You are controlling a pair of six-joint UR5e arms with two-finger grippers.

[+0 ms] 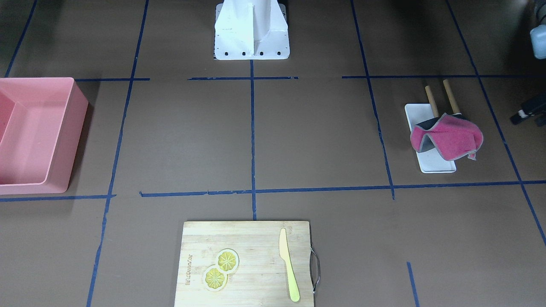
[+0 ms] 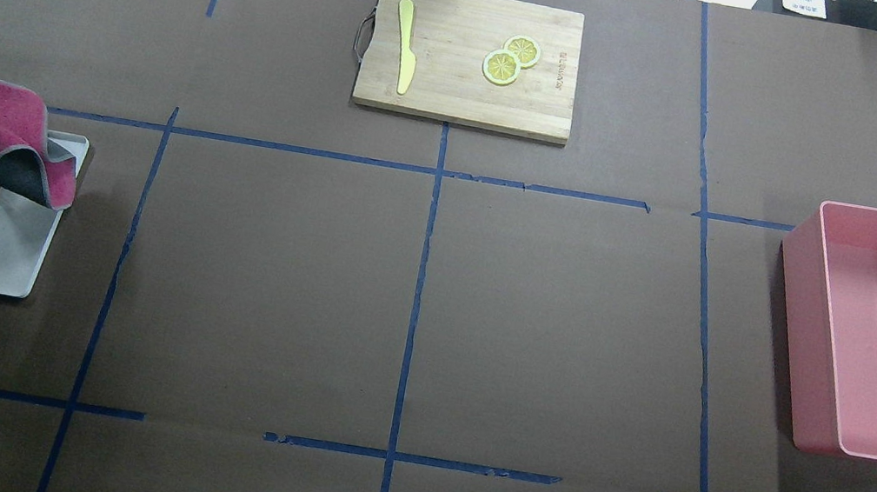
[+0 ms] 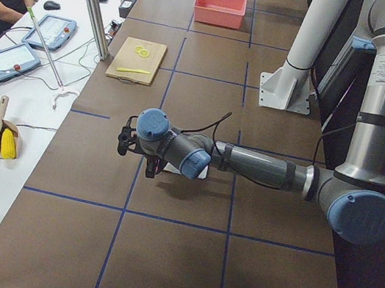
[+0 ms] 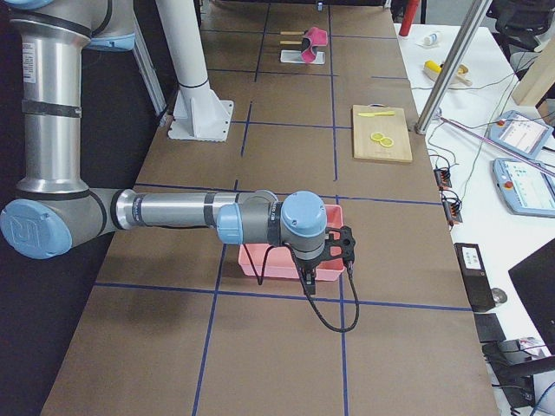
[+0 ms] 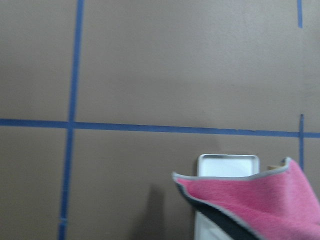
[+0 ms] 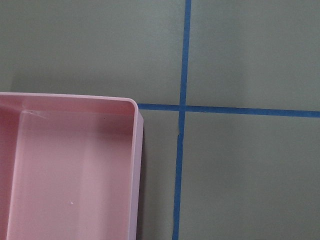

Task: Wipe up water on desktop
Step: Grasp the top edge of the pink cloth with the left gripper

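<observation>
The desktop (image 1: pixel 315 136) is dark brown with blue tape lines, and it also shows from overhead (image 2: pixel 267 272). I see no water on it. A pink cloth (image 1: pixel 448 136) with a grey underside hangs over two wooden-handled bars on a small white tray (image 1: pixel 437 164); it also shows overhead (image 2: pixel 3 133) and in the left wrist view (image 5: pixel 260 200). My left gripper (image 3: pixel 155 157) hovers above the desktop next to that tray; it is open. My right gripper (image 4: pixel 309 267) hovers over the pink bin's corner; it is open.
A pink bin (image 2: pixel 806 339) stands on the robot's right side and also shows in the right wrist view (image 6: pixel 136 165). A bamboo cutting board (image 2: pixel 463 91) with two lemon slices and a yellow knife lies at the far edge. The white robot base (image 1: pixel 251 30) is at the middle of the near edge.
</observation>
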